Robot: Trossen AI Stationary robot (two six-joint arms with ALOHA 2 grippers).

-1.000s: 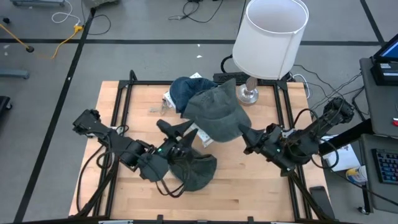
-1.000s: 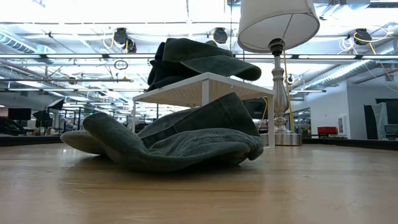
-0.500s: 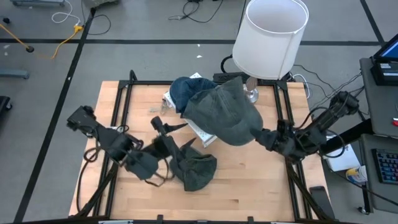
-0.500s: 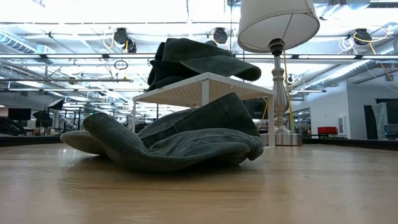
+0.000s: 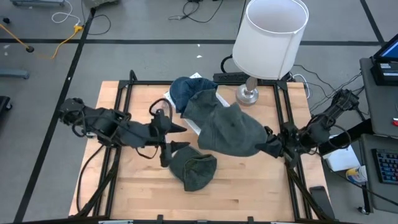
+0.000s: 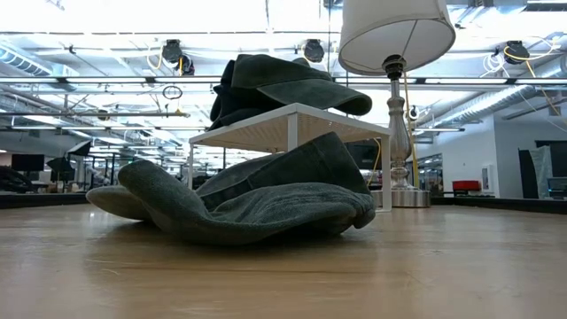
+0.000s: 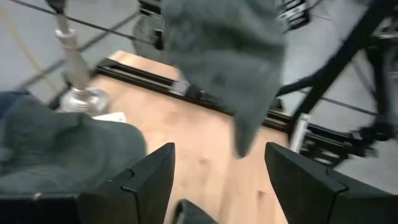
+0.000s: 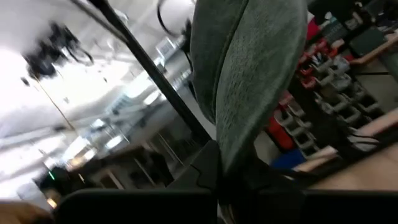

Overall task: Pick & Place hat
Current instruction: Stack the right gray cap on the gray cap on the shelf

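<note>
STEP: carry | right gripper (image 5: pixel 268 147) fingers pinching grey hat (image 5: pixel 230 127), held off the surface beside the white stand (image 5: pixel 194 124) | left gripper (image 5: pixel 166 134) fingers spread, above the crumpled hat (image 5: pixel 193 170) | NEXT: probably lower and release the hat onto a bare part of the surface (image 5: pixel 249 186); drop spot unclear.
</note>
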